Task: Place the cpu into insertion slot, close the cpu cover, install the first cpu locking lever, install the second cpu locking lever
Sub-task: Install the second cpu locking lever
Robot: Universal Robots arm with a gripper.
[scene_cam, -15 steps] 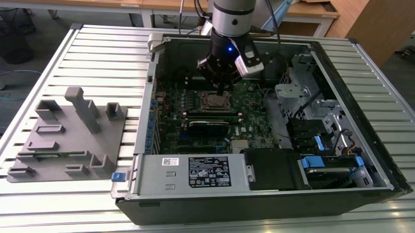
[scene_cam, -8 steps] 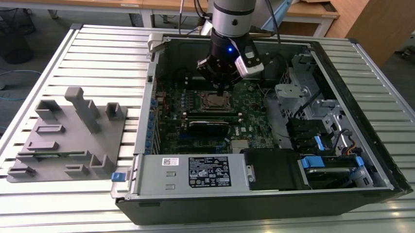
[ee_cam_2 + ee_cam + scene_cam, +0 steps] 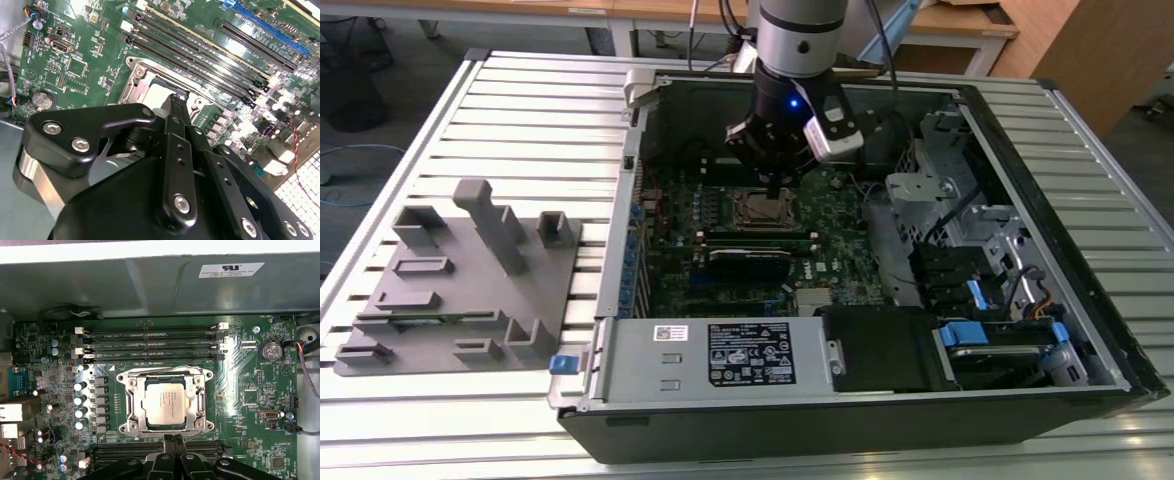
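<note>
The cpu (image 3: 165, 402), with its pale silver top, lies flat in the insertion slot (image 3: 131, 382) on the green board. The silvery cpu cover (image 3: 196, 402) lies down around it as a frame. My gripper (image 3: 173, 440) is shut, its tips together right at the socket's edge beside a thin wire lever (image 3: 195, 435). In the exterior view the gripper (image 3: 778, 188) hangs just above the far edge of the socket and the cpu (image 3: 761, 208). In the second wrist view the fingertips (image 3: 175, 102) stand over the socket rim, with part of the cpu (image 3: 152, 92) showing behind them.
Long black memory slots (image 3: 150, 340) run along both sides of the socket. The case wall (image 3: 640, 180) and drive cage (image 3: 947, 200) hem in the board. A power supply box (image 3: 720, 352) sits at the case front. A grey fixture (image 3: 460, 280) lies on the slatted table at the exterior view's left.
</note>
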